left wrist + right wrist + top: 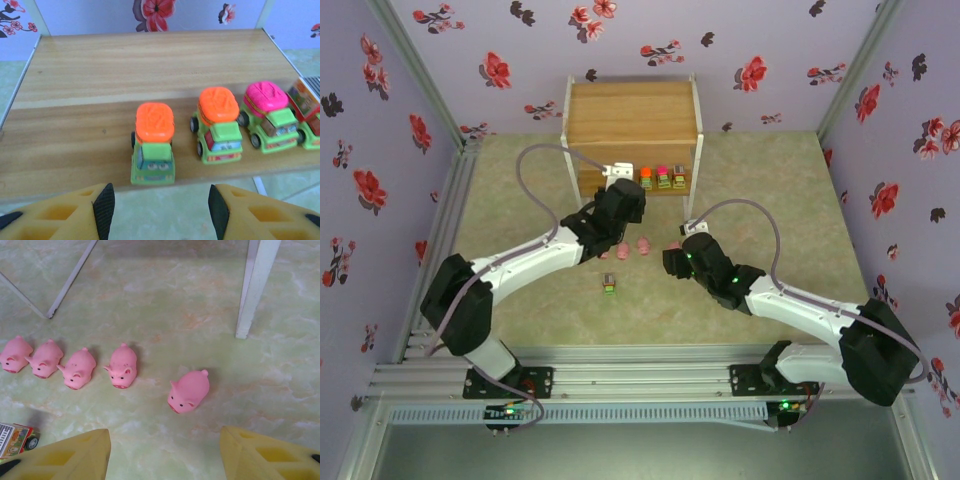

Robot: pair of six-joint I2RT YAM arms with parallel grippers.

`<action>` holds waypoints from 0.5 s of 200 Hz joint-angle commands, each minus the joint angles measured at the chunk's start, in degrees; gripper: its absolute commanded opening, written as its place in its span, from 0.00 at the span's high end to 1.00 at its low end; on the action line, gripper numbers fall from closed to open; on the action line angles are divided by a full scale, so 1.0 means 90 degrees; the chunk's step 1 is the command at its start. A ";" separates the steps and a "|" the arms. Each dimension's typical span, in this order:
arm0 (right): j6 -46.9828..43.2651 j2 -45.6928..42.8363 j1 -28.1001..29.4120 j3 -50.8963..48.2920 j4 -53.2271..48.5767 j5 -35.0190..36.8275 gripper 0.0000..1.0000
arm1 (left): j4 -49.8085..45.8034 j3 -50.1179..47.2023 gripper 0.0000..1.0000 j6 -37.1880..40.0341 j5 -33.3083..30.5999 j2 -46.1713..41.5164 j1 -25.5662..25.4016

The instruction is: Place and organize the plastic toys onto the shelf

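Four toy trucks (218,125) line the lower tier of the shelf (75,70), centre-right in the left wrist view, while the right wrist view adds what remains on the desk (200,300), five pigs (123,366) across the middle and one truck (15,437) lower left; left fingers (104,207) and right fingers (80,455) are spread, empty.

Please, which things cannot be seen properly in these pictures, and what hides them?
1. Left wrist view: the rightmost truck is cut off by the right edge, so its top colour is unclear.
2. Right wrist view: the loose truck is cut by the left edge; only part of it shows.
3. Top view: the left arm covers part of the pig row; the pigs are too small for detail.
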 commanded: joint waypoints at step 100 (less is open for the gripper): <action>0.0077 -0.0194 -0.0051 -0.0018 0.0084 0.0000 0.55 | -0.0964 -0.1705 0.43 -0.1184 -0.1366 -0.1673 -0.1137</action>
